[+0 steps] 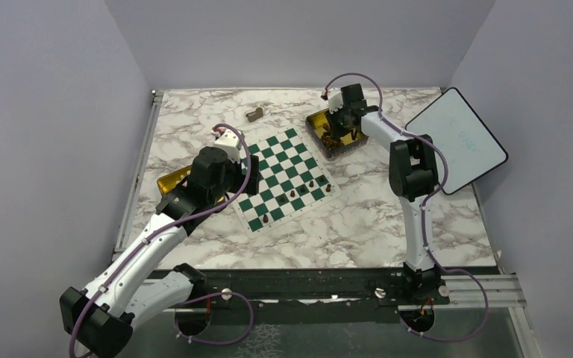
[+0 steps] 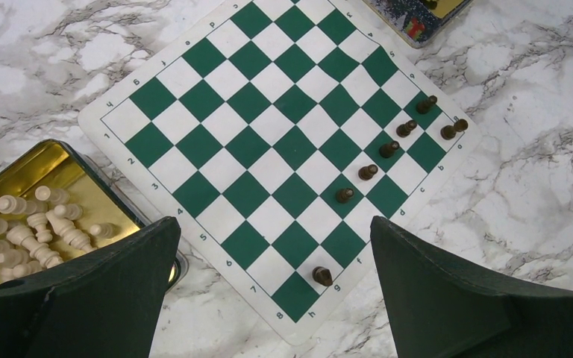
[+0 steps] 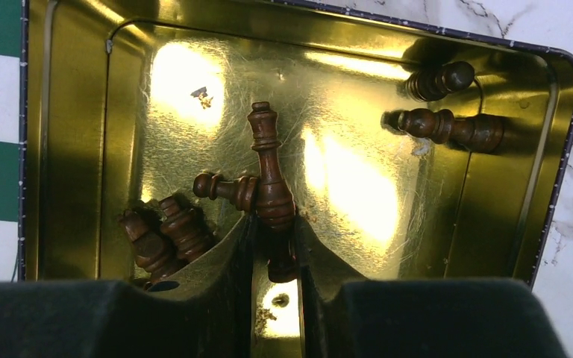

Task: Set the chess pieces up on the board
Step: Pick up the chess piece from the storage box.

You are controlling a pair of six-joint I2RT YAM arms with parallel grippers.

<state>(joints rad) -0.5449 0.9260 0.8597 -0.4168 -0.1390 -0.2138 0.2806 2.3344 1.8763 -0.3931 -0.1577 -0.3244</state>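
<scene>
I see a grey-tan block (image 1: 254, 114) near the far edge of the marble table (image 1: 358, 224). A black-rimmed white panel (image 1: 456, 139) sits at the right, the right gold tin (image 1: 343, 153) near it, the left gold tin (image 1: 170, 181) well apart.

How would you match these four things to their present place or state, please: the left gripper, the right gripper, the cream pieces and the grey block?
Things:
1. left gripper
2. right gripper
3. cream pieces
4. grey block

Places or states:
A. lying loose in the left tin
B. on the marble table, beyond the board
C. open, holding nothing, by the board
D. shut on a dark piece in the right tin

Pairs: 1-C; 2-D; 3-A; 4-B.
</scene>
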